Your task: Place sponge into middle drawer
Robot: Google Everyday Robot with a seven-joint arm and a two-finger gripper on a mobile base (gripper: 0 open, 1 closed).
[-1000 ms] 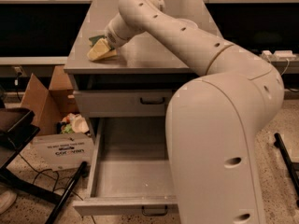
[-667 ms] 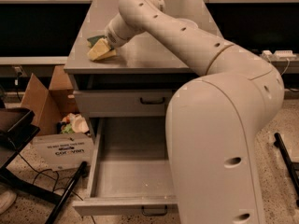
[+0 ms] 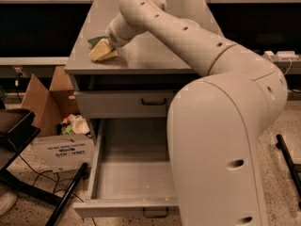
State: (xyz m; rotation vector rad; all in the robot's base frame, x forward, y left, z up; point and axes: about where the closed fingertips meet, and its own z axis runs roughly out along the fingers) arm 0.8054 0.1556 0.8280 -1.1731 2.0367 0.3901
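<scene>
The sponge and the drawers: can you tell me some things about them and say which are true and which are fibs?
1. The middle drawer is pulled open. True.
2. The sponge lies in that drawer. False: it is up on the tabletop, right by the gripper.
3. The gripper is over the picture's left part of the tabletop. True.
4. The cardboard box sits on the tabletop. False: it is on the floor beside the cabinet.
5. The upper drawer is shut. True.
</scene>
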